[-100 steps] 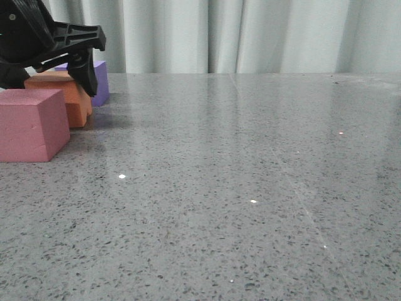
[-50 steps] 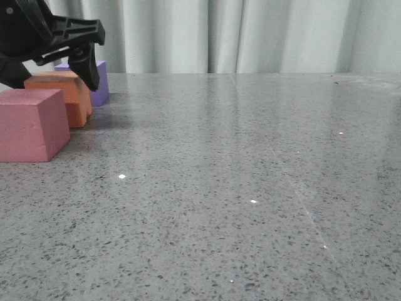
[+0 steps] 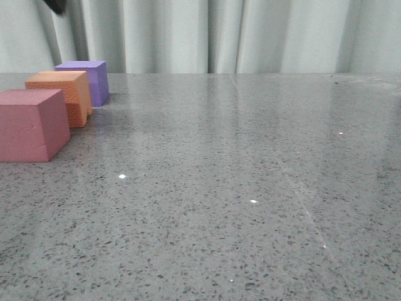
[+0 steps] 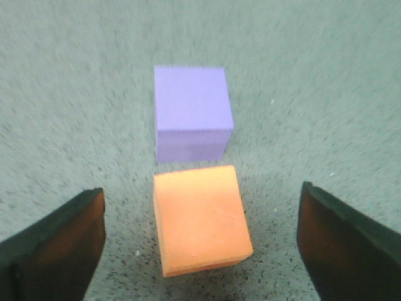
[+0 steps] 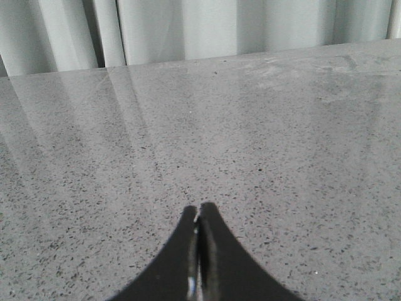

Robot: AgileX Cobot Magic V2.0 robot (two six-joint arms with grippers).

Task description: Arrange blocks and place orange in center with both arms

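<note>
Grey speckled table (image 3: pixel 250 188), white curtain (image 3: pixel 250 34) behind. Pink block (image 3: pixel 31 125), orange block (image 3: pixel 62 94), purple block (image 3: pixel 88 78) sit in a row at far left, orange in the middle. Left gripper (image 4: pixel 200 244) is spread wide above the orange block (image 4: pixel 200 219), not touching, grasping nothing. Right gripper (image 5: pixel 199 219) is pinched closed, empty, over bare table.

— What is the bench (image 3: pixel 250 157) made of?
— Grey speckled stone by the look, polished, with a soft sheen.
— And the cubes?
— Matt and foam-like: the orange cube (image 4: pixel 200 216) faintly pebbled, the purple cube (image 4: pixel 192 110) smooth, the pink cube (image 3: pixel 31 125) slightly dented.
— Behind?
— A pale cloth curtain (image 3: pixel 250 34).
</note>
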